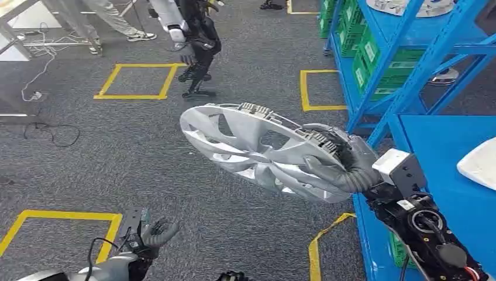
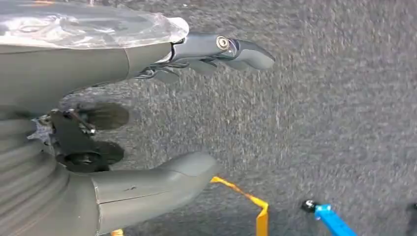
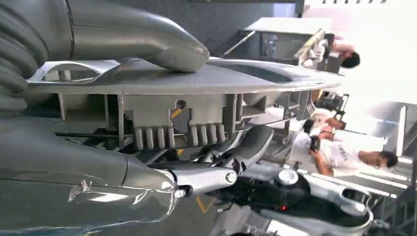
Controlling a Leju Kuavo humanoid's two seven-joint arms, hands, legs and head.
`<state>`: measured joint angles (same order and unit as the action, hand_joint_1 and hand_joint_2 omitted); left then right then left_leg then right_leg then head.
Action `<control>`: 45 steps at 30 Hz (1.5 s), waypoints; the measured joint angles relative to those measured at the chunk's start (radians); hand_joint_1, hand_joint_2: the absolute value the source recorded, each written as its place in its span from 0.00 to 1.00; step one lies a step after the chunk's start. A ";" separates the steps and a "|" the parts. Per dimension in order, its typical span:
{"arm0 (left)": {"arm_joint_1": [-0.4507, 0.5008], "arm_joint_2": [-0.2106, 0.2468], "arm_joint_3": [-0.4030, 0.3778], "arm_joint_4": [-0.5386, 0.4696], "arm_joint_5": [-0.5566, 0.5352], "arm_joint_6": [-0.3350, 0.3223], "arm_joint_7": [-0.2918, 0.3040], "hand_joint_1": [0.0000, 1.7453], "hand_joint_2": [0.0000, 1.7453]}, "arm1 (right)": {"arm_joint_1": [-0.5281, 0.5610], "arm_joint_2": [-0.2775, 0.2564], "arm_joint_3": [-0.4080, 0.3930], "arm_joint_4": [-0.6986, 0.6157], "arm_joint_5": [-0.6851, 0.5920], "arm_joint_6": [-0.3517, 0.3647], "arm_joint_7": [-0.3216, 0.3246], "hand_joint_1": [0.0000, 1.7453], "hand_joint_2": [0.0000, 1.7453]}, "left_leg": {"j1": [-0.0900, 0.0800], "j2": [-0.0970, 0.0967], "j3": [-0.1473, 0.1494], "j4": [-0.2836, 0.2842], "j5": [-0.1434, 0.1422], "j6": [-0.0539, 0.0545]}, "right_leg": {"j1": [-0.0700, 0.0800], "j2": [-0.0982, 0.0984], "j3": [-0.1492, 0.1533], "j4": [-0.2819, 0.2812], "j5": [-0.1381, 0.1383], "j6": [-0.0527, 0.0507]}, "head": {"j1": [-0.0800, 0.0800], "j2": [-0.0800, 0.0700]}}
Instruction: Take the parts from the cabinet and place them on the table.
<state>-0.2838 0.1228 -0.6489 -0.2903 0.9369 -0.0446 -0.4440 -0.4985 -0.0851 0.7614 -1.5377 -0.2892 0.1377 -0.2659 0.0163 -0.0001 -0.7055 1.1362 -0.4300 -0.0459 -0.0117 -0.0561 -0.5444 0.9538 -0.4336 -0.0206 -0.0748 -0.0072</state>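
Right hand (image 1: 345, 167) gripped the hubcap (image 1: 257, 149) by its rim only; left hand (image 1: 155, 233) hung empty; the overhanging disc could slip.

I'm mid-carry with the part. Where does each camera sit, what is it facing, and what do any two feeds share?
Head view: high on the body, looking down at grey carpet, blue shelving; right hand grips the silver hubcap, left hand low.
Left wrist view: behind the left hand, facing carpet.
Right wrist view: behind the right hand, along the hubcap toward people.
Shared: hubcap, head and right wrist.
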 joint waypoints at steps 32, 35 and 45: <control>-0.009 -0.005 0.000 0.000 -0.004 0.027 0.005 0.00 1.00 | -0.034 0.008 0.014 0.063 0.052 0.040 -0.034 1.00 1.00 | -0.001 0.038 0.067 -0.141 0.061 0.004 | -0.001 -0.022 -0.002 0.008 -0.003 0.011 | -0.007 0.000; -0.012 -0.005 0.000 0.000 0.002 0.023 0.005 0.00 1.00 | -0.019 0.012 0.013 0.072 0.063 0.034 -0.052 1.00 1.00 | -0.016 0.047 0.088 -0.187 0.057 0.029 | 0.009 -0.048 0.005 0.007 -0.013 0.027 | -0.005 0.000; -0.006 -0.007 0.000 0.000 0.004 0.021 0.005 0.00 1.00 | 0.035 0.016 0.013 0.107 0.082 0.022 -0.069 1.00 1.00 | -0.005 -0.069 0.107 -0.197 0.058 0.059 | 0.001 0.055 -0.129 0.283 -0.106 0.050 | 0.020 0.000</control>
<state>-0.2903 0.1156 -0.6489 -0.2903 0.9407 -0.0240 -0.4391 -0.4633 -0.0690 0.7740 -1.4305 -0.2071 0.1594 -0.3353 0.0117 -0.0688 -0.5985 0.9389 -0.3724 0.0131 -0.0111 -0.0009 -0.6734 1.2372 -0.5398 0.0294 -0.0545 -0.0073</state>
